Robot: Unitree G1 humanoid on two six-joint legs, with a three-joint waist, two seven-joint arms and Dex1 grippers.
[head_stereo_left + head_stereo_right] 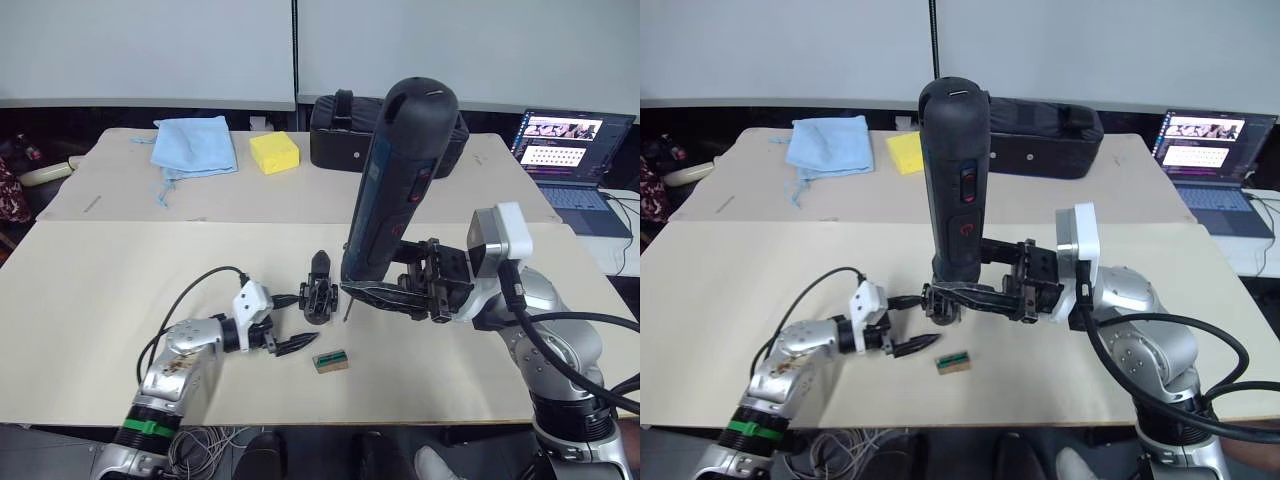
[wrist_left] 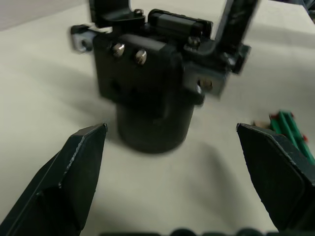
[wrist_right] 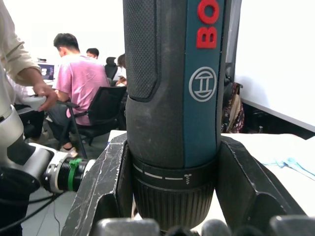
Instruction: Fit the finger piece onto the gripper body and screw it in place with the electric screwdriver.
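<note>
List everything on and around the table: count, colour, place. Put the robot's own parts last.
Electric screwdriver: one, black and blue, upright in the right gripper, bit down beside the gripper body.
Gripper body: one, black, table centre.
Small block: one, green, near front edge.
Cloth: one, light blue, far left.
Sponge: one, yellow, beside the cloth.
Bag: one, black, far side.
Laptop: one, open, far right.
People: several, seated in the background.
Left gripper: open, by the gripper body.
Right gripper: shut on the screwdriver.

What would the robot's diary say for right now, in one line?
right claw: shut on electric screwdriver, upright | bit beside gripper body | left claw: open, at gripper body | screwing not confirmed
</note>
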